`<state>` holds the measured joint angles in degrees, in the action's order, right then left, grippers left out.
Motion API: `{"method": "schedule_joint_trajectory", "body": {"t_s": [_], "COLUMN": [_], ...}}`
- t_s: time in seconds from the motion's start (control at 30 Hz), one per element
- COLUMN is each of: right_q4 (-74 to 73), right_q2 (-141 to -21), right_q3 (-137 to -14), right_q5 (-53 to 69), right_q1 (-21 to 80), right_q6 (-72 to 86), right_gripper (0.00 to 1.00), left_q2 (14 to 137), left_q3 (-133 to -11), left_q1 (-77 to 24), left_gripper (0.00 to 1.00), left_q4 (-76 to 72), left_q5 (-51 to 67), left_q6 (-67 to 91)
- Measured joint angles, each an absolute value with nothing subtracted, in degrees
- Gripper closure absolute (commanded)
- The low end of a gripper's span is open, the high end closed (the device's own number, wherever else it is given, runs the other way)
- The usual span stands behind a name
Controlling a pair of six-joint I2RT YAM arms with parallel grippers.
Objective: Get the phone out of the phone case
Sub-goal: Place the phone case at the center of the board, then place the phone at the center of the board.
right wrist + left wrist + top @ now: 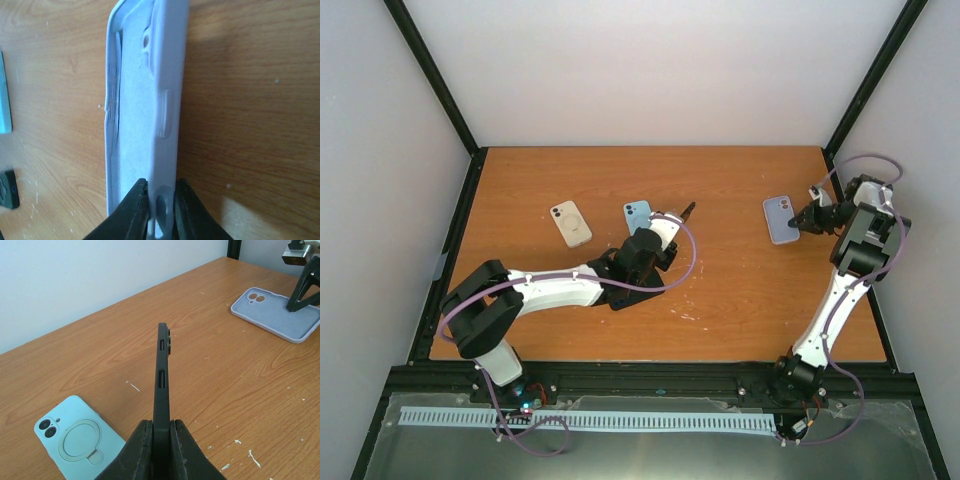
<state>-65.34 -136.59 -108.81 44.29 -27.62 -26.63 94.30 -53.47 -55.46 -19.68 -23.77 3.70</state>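
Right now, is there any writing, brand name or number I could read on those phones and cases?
No text can be read in any view.
black phone: only side buttons on its edge, no lettering.
lavender case: plain lining, no mark.
light blue case: a ring and camera lenses, no brand.
cream case: a ring shows; anything finer is too small to tell.

Bright even light, soft shadows; right wrist view blurred
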Motion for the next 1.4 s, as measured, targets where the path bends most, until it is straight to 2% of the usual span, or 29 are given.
{"method": "schedule_joint_trajectory", "body": {"t_s": [0.1,0.2,0.4,0.57,0.67,0.97,1.07,1.4], "right_q4": [-65.65,-65.25,-60.53,-56.88,-56.75,-57.58,-57.47,-52.66], "right_q2": [-136.59,-136.44,-128.66,-114.5,-108.92,-108.09,-108.12,-109.47], "right_q3": [-108.6,-107.57,-100.64,-91.31,-89.17,-80.07,-77.38,-76.18], "right_q5": [43.66,43.18,39.35,39.33,41.71,47.0,48.71,52.16], "right_q1": [-27.59,-27.62,-27.73,-26.85,-22.04,-6.76,-5.85,-4.08], "right_q6": [-26.61,-26.09,-20.8,-15.7,-14.0,-10.85,-8.58,0.16], "right_gripper": [0.63,0.52,0.42,0.41,0.41,0.44,0.49,0.47], "left_q2": [94.37,94.43,95.0,97.17,99.44,107.37,110.34,120.05], "left_q3": [-53.47,-53.47,-53.39,-53.39,-53.39,-56.71,-59.66,-71.18], "left_q1": [-55.46,-55.46,-55.46,-55.53,-55.77,-58.08,-59.11,-61.19], "left_gripper": [1.0,1.0,1.0,1.0,1.0,1.0,1.0,1.0], "left_q4": [-19.66,-19.68,-19.75,-20.75,-20.95,-22.24,-22.85,-22.0], "left_q5": [-23.73,-23.75,-23.79,-23.83,-23.97,-28.95,-31.22,-36.07], "left_q6": [3.7,3.73,3.64,3.38,3.27,-0.67,-1.89,-2.98]}}
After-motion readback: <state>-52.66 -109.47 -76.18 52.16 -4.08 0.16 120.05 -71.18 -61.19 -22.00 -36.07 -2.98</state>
